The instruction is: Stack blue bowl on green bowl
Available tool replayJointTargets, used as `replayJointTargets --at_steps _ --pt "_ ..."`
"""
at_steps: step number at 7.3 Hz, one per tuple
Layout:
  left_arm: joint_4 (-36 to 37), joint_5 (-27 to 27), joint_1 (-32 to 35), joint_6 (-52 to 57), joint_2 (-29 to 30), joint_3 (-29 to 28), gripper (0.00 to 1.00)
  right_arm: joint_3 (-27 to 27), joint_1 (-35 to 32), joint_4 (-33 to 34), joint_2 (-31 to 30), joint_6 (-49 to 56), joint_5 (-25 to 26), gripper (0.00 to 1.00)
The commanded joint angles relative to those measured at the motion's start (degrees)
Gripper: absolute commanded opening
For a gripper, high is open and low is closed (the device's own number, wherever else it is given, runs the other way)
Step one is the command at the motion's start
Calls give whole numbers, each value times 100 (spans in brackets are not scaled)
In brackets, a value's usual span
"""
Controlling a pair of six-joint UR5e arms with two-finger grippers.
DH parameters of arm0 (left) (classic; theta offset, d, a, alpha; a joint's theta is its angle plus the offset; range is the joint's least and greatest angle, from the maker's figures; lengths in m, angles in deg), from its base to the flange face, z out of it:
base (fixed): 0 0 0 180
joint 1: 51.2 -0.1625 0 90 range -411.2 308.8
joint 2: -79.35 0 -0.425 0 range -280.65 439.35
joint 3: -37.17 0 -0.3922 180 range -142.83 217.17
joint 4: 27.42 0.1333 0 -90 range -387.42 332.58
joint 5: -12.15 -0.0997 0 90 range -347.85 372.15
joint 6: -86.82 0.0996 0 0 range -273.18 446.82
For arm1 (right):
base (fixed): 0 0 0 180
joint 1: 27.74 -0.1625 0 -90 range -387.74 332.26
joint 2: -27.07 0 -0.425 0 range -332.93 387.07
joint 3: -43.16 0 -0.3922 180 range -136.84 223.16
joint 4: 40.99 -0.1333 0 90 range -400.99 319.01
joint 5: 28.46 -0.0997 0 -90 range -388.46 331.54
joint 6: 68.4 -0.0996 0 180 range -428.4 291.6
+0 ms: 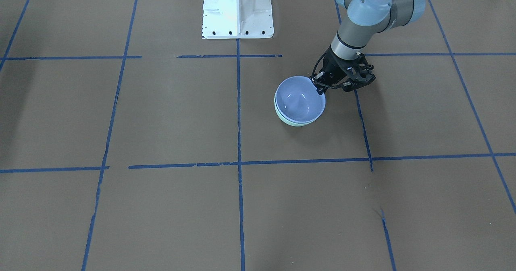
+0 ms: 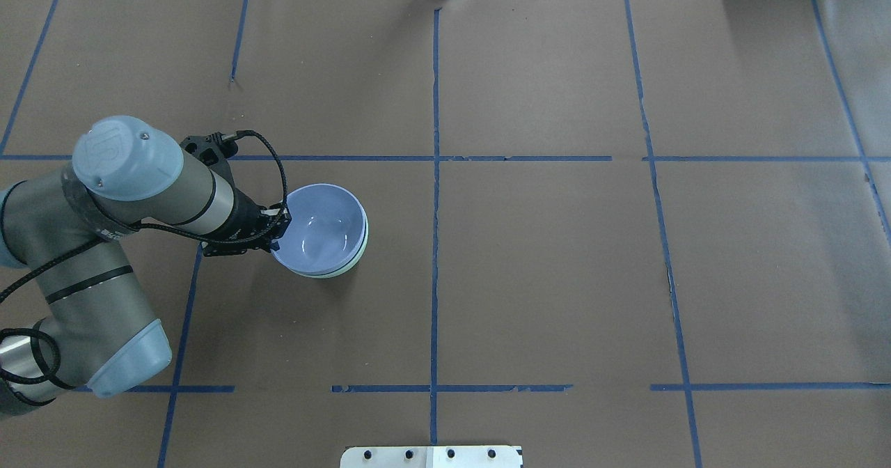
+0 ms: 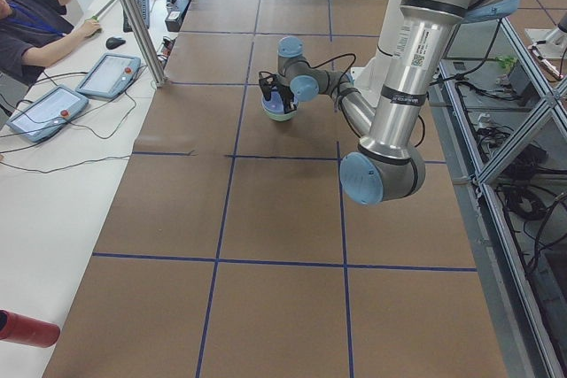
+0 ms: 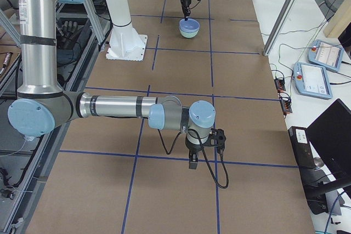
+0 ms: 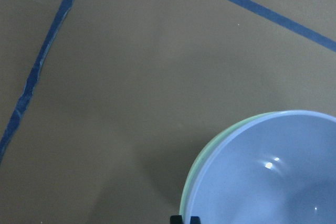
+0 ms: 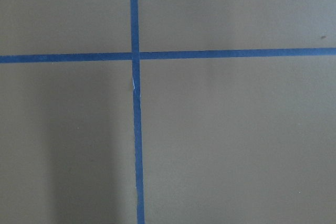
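The blue bowl (image 1: 300, 97) is sitting nested inside the green bowl (image 1: 293, 123) on the table (image 1: 161, 113). The left gripper (image 1: 319, 86), fingers drawn close together, is pinching the blue bowl's rim on its robot-facing side.

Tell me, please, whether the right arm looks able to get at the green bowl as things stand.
Probably not easily: the blue bowl is nested in the green bowl, leaving only its outer wall showing, the left gripper holds the stack's rim, and the right gripper hangs far off.
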Motion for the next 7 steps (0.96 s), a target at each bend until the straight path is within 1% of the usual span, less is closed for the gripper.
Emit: replayJointTargets --at_steps 1,2,3,4,5,6,7 --pt "-118 -8 -12 1 -6 -3 73 0 0 0 -5 -8 0 100" --pt "-118 -8 -4 -42 -23 15 100 0 0 0 -5 -8 0 100" --pt "-136 53 40 -34 -154 137 100 0 0 0 -5 0 0 100" --pt "-136 79 101 253 -451 547 100 0 0 0 -5 -8 0 100" --pt "-153 158 380 1100 -820 856 100 0 -8 0 -5 0 0 100" --pt "-154 829 1079 2196 -1180 868 100 0 0 0 -5 0 0 100" --pt "-136 1340 1869 3730 -1706 850 100 0 -8 0 4 0 0 100"
